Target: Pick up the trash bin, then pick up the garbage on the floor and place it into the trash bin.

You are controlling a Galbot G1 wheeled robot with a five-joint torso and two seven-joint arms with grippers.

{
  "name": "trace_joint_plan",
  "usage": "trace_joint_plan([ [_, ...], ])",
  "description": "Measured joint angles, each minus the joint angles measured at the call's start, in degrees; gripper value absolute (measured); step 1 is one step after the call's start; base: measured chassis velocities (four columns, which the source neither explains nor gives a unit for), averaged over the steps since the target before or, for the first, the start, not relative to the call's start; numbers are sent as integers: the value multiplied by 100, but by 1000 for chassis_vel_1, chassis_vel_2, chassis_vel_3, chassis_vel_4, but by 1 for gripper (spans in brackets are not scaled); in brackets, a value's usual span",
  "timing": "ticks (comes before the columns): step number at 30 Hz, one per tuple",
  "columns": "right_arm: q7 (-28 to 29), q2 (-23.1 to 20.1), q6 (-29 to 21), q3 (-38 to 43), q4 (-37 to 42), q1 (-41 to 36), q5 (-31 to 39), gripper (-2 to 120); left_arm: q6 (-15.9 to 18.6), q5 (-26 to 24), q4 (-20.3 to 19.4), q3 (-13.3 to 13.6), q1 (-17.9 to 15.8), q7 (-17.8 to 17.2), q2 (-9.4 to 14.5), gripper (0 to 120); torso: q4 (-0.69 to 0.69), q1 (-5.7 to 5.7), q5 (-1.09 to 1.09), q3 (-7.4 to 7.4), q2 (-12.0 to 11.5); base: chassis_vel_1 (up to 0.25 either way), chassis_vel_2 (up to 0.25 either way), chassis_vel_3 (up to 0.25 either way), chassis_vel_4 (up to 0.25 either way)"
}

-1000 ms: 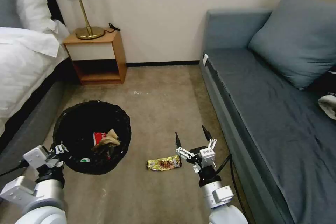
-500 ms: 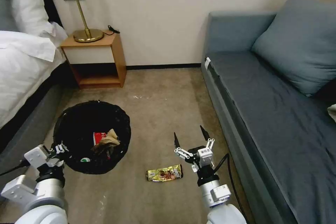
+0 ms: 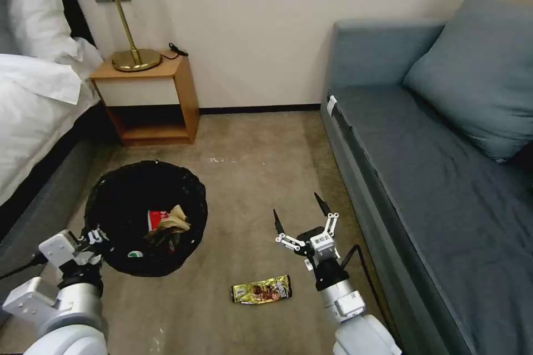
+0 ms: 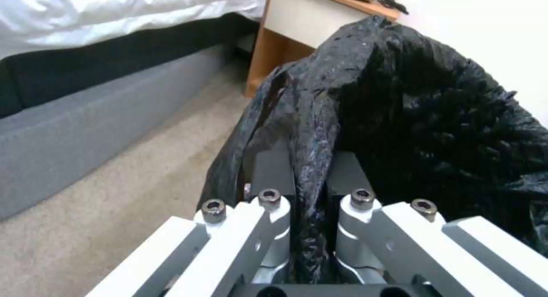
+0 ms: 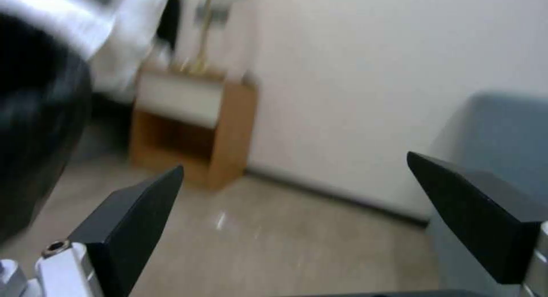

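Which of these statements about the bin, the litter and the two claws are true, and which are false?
1. The left claw is shut on the trash bin's black bag rim. True.
2. The right claw holds the gold-brown snack wrapper. False: it is open and empty, and the wrapper lies on the carpet.
3. The red-and-white wrapper and the crumpled brown paper are inside the bin. True.
4. The snack wrapper lies on the sofa. False: it is on the floor between the bin and the sofa.
5. A lamp stands on the nightstand. True.
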Motion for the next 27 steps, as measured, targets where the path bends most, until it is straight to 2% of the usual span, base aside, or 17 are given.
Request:
trace_joint_plan([
  [1, 0, 0, 0, 0, 0, 0, 0, 100, 0, 0, 0, 0, 0, 0, 0, 6, 0, 0, 0, 0, 0, 0, 0, 0, 0],
  [5, -874, -1307, -1893, -653, 115, 979, 1190, 100, 0, -6, 19, 4, -13, 5, 26, 6, 0, 0, 0, 0, 0, 0, 0, 0, 0],
  [6, -874, -1307, -1893, -653, 115, 979, 1190, 100, 0, -6, 19, 4, -13, 5, 26, 6, 0, 0, 0, 0, 0, 0, 0, 0, 0],
  [8, -1490, -1782, -2635, -967, 30, 1625, 1773, 100, -1, -8, 27, 10, -17, 5, 29, 6, 1, 0, -4, 0, 0, 0, 0, 0, 0],
  [9, -1748, -1914, -2837, -1145, -53, 1901, 1899, 100, -2, -9, 27, 15, -17, 6, 27, 6, 0, 0, -2, 0, 0, 0, 0, 0, 0],
  [10, -1748, -1914, -2837, -1145, -53, 1901, 1899, 100, -2, -9, 27, 15, -17, 6, 27, 6, 0, 0, -2, 0, 0, 0, 0, 0, 0],
  [13, -2401, -2051, -3328, -1735, -341, 2710, 1960, 100, -7, -13, 22, 21, -21, 8, 8, 6, 0, 0, -2, 0, 0, 0, 0, 0, 0],
  [14, -2401, -2051, -3328, -1735, -341, 2710, 1960, 100, -7, -13, 22, 21, -21, 8, 8, 6, 0, 0, -2, 0, 0, 0, 0, 0, 0],
  [17, -2827, -1961, -3376, -2748, -869, 3652, 1767, 100, -7, -28, 12, -2, -36, 7, -1, 6, 1, 0, -3, 1, -1, 0, 0, 0, 0],
  [22, -3159, -1682, -3392, -3326, -1197, 4098, 1401, 100, -7, -50, -61, -49, 40, 7, 21, 6, 1, 0, -3, 0, -1, 0, 0, 0, 0],
  [27, -3599, -1353, -3086, -3936, -1694, 4526, 724, 100, -7, -100, -95, -127, 77, 4, 91, 6, 1, 0, -3, 1, -1, 0, 0, 0, 0],
])
